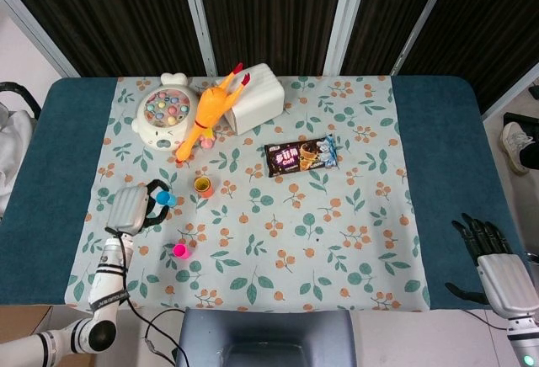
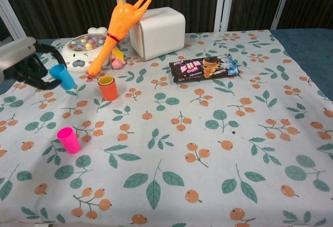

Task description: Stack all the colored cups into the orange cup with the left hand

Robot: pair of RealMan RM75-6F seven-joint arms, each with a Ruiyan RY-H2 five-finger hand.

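1. While my left hand [image 2: 28, 63] grips the blue cup [image 2: 63, 76] tilted above the cloth, left of the orange cup [image 2: 107, 87], my right hand [image 1: 493, 257] hovers over the table's front right corner, fingers spread, holding nothing.
2. On the snack packet [image 2: 203, 67] I read "Doff".
3. Nearer me, the pink cup [image 2: 68, 139] stands upright, apart.

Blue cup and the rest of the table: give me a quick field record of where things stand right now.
left hand: holds the blue cup, lifted off the cloth, tilted
orange cup: upright on the cloth, in front of the rubber chicken; a yellow cup stacked in it
pink cup: upright, alone, near the front left
right hand: above the table's front right corner, fingers apart, holding nothing
snack pack: flat, mid-table
white box: behind the chicken
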